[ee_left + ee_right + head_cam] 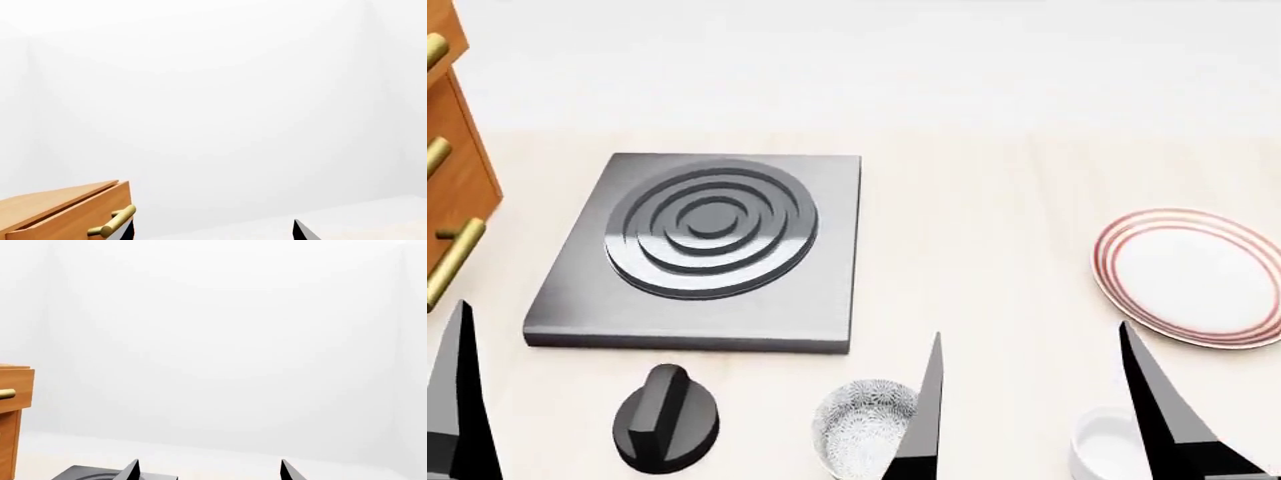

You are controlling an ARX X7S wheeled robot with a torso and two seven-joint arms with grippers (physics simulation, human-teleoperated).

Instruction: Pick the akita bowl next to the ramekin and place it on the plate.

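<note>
In the head view the akita bowl [857, 428], white with a fine dark pattern, stands at the near edge of the counter, partly behind one finger of my right gripper [1038, 415]. The plain white ramekin [1105, 445] sits to its right, partly hidden by the other finger. The red-ringed plate [1190, 275] lies farther back at the right. The right gripper is open above the gap between bowl and ramekin, holding nothing. My left gripper [213, 233] is open and empty too; one of its fingers [454, 400] shows at the far left.
A grey hob plate with concentric rings [701, 250] lies at the left-middle, with a black knob [665, 418] in front of it. A wooden drawer cabinet with brass handles [447, 190] stands at the left edge. A white wall fills both wrist views.
</note>
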